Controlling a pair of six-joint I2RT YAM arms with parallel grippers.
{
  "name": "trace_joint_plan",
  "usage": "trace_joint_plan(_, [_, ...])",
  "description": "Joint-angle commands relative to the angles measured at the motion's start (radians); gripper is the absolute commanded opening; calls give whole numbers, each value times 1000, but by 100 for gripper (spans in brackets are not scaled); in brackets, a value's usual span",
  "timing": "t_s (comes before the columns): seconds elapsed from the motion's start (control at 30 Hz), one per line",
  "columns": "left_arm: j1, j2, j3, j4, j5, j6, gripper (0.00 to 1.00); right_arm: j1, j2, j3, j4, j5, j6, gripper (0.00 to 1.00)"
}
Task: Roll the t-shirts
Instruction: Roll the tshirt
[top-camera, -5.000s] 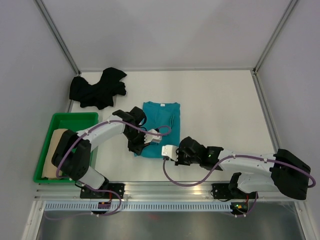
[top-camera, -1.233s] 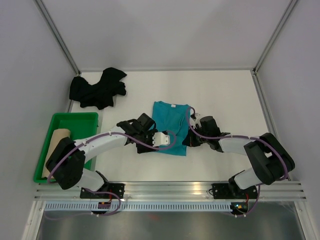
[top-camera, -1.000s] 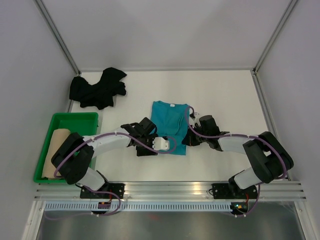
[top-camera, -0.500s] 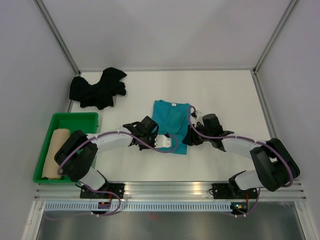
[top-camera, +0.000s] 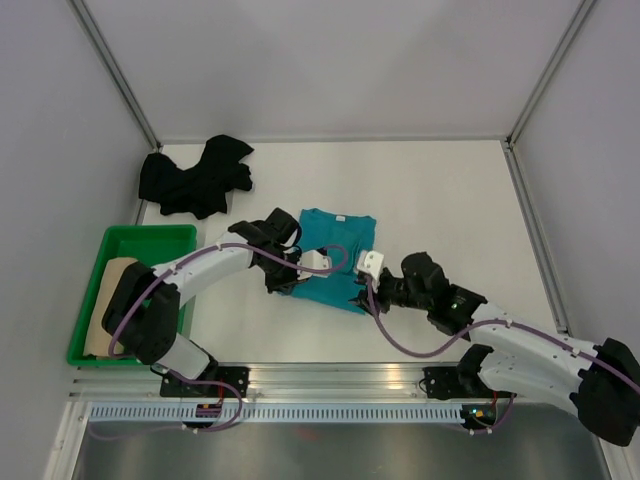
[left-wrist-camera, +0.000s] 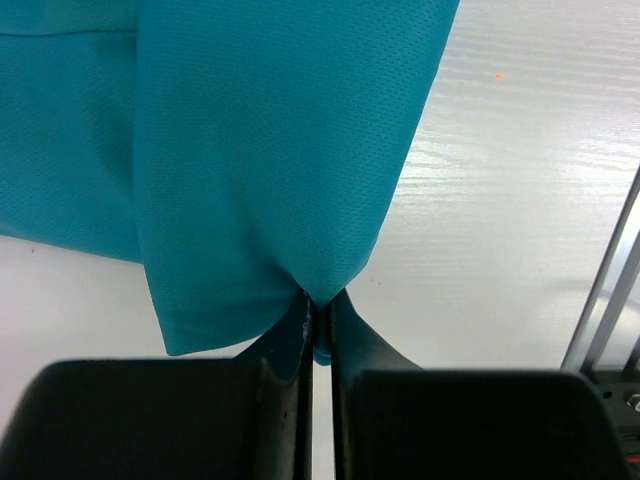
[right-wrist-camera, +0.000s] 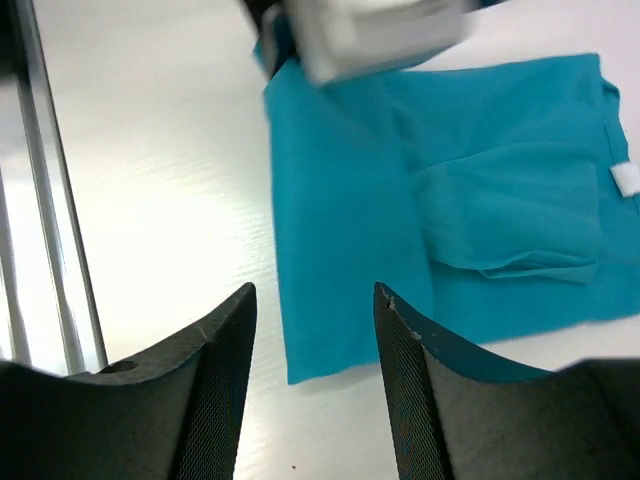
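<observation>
Teal t-shirt (top-camera: 338, 250) — grip changes hands

Right fingers (right-wrist-camera: 215, 380), nearest: newly parted, empty, drawn back from the near hem. Left fingers (left-wrist-camera: 280, 350): just shut, pinching the hem's near-left edge. Shirt folded, middle of surface (top-camera: 450, 200) — rolling likely starts now. Black t-shirt (top-camera: 195, 178): far-left, crumpled.

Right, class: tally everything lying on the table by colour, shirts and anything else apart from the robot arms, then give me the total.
teal t-shirt: 1
black t-shirt: 1
tan rolled t-shirt: 1
green tray: 1
Total: 4
</observation>
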Motion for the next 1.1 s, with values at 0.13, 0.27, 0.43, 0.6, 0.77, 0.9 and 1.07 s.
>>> trace_joint_plan(0.13, [42, -10, 92, -113, 126, 35, 2, 285, 18, -93, 25, 393, -299, 61])
trace_joint_plan(0.27, [46, 10, 109, -127, 135, 37, 2, 381, 137, -90, 93, 558, -313, 64])
trace_joint_plan(0.43, [48, 18, 109, -133, 141, 38, 2, 394, 271, -81, 169, 734, -276, 66])
trace_joint_plan(0.6, [51, 29, 102, -142, 143, 51, 2, 394, 352, -40, 137, 698, -274, 61])
trace_joint_plan(0.77, [59, 36, 110, -174, 157, 66, 2, 390, 368, 24, 19, 624, -238, 10])
trace_joint_plan(0.9, [69, 33, 101, -217, 155, 107, 3, 377, 305, 58, -98, 519, -161, 0])
trace_joint_plan(1.07, [95, 33, 102, -142, 158, 58, 45, 312, 270, 77, -117, 359, -129, 0])
